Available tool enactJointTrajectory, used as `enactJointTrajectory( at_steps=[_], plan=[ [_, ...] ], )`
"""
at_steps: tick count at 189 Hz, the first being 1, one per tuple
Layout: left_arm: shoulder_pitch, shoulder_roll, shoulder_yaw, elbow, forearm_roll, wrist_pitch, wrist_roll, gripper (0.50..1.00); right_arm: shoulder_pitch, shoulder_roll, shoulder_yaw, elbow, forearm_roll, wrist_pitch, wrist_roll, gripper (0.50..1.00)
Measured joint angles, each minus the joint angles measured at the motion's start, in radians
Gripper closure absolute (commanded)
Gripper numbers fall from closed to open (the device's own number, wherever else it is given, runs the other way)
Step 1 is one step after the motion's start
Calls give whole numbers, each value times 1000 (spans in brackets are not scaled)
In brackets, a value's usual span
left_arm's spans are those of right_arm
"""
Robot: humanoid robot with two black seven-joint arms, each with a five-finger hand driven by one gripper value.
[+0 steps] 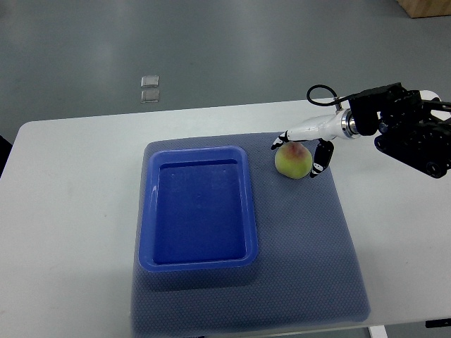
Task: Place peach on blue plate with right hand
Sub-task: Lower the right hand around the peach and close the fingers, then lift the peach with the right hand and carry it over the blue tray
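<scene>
1 blue plate [198, 262], a deep rectangular tray with raised walls, sits on a grey-blue mat [310, 267] that covers part of the white table [70, 211]; its basin holds nothing. 1 peach [293, 161] lies on the mat just right of the plate's far right corner, outside it. The peach is round, yellow-green, with a reddish blush at its top. 1 robot hand shows: the right hand [301, 151] reaches in from the right edge, its fingers [321, 158] spread around the peach, 1 over the top left and the other at the right side, close against the fruit.
</scene>
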Motion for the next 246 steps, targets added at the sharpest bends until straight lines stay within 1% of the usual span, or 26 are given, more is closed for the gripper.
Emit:
enactJointTrajectory(
  at_steps=[35, 36, 43, 48, 61, 62, 63, 72, 73, 81, 84, 93, 94, 96, 103, 112, 113, 115, 155, 188, 213, 246],
  plan=[
    [0, 0, -1, 0, 0, 0, 0, 500, -7, 21, 0, -33, -1, -17, -2, 587],
    [0, 0, -1, 0, 0, 0, 0, 500, -8, 21, 0, -34, -1, -18, -2, 597],
    [0, 0, -1, 0, 0, 0, 0, 500, -9, 22, 0, -41, -1, -22, -2, 609],
    [0, 0, -1, 0, 0, 0, 0, 500, -11, 23, -1, -46, -1, -26, -2, 628],
    [0, 0, -1, 0, 0, 0, 0, 500, -15, 24, -3, -57, -1, -36, -3, 632],
    [0, 0, -1, 0, 0, 0, 0, 500, -15, 25, -3, -58, -1, -37, -3, 662],
    [0, 0, -1, 0, 0, 0, 0, 500, -16, 25, -3, -58, -1, -37, -3, 670],
    [0, 0, -1, 0, 0, 0, 0, 500, -17, 28, -5, -62, -1, -41, -4, 671],
    [0, 0, -1, 0, 0, 0, 0, 500, -17, 29, -5, -62, -2, -41, -4, 703],
    [0, 0, -1, 0, 1, 0, 0, 500, -17, 36, -6, -63, -3, -43, -5, 713],
    [0, 0, -1, 0, 1, 0, 0, 500, -18, 38, -6, -64, -3, -43, -5, 732],
    [0, 0, -1, 0, 1, 0, 0, 500, -19, 42, -7, -65, -7, -43, -7, 732],
    [0, 0, -1, 0, 1, 0, 0, 500, -19, 43, -7, -65, -8, -43, -8, 786],
    [0, 0, -1, 0, 1, 0, 0, 500, -19, 43, -7, -65, -8, -43, -8, 787],
    [0, 0, -1, 0, 1, 0, 0, 500, -19, 45, -7, -66, -12, -44, -8, 812],
    [0, 0, -1, 0, 1, 0, 0, 500, -19, 46, -7, -66, -16, -44, -8, 812],
    [0, 0, 0, 0, 1, 0, 0, 500, -19, 46, -7, -66, -16, -44, -8, 844],
    [0, 0, 0, 0, 1, 0, 0, 500, -19, 46, -7, -66, -17, -45, -8, 848],
    [0, 0, 0, 1, 1, 0, 0, 500, -3, 46, -1, -66, -18, -45, -8, 857],
    [0, 0, 0, 2, 1, 0, 0, 500, 62, 43, 12, -55, -1, -46, -7, 857],
    [0, 0, 0, 0, 1, 0, 0, 500, 125, 48, 14, -31, 15, -42, -3, 848],
    [0, 0, 0, 0, 1, 0, 0, 500, 178, 103, 14, 34, 39, -43, 2, 840]
  ],
)
